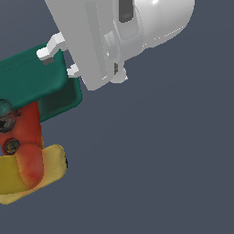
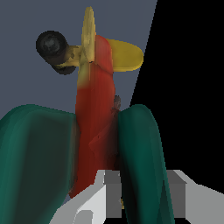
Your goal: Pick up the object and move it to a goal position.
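Right up against the wrist camera, the gripper (image 2: 142, 192) has its two grey fingers (image 2: 111, 192) pinching one teal wing (image 2: 142, 148) of the biplane (image 2: 94, 127). In the exterior view the arm (image 1: 119, 36) reaches in from above, its gripper (image 1: 59, 61) on the wing's edge, the plane at the exterior view's left, yellow tail (image 1: 27, 176) lowest.

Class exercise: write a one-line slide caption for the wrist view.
Wrist view: the gripper straddles one teal-green wing of the toy biplane, its red-orange fuselage and yellow tail stretching away.
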### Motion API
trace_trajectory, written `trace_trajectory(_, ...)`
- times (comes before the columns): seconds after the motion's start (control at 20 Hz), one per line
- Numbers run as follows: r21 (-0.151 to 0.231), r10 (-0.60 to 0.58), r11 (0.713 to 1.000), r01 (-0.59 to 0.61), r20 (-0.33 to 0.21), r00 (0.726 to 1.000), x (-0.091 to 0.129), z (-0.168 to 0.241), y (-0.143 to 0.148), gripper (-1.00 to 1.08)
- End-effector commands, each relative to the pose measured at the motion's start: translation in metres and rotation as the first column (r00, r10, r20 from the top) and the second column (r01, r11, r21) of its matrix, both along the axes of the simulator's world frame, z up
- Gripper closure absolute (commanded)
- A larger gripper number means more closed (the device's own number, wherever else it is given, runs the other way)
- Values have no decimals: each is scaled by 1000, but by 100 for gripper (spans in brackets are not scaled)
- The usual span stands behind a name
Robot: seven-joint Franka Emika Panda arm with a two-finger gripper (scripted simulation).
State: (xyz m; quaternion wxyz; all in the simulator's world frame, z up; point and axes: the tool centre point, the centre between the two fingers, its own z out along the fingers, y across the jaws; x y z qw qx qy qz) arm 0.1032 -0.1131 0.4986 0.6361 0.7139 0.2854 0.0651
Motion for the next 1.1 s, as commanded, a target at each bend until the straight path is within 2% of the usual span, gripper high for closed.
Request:
trace_trajectory(0.0,0,1,1000,-1,5,1000,4,20,-6,108)
trace_trajectory(0.55,2,0,1000,0,4,1000,13,45,-17,108)
trace_trajectory(0.7,2,0,1000,0,-2,1000,12,42,-17,108)
trace_trajectory(1.05,2,0,1000,0,-2,1000,5,65,-30,108)
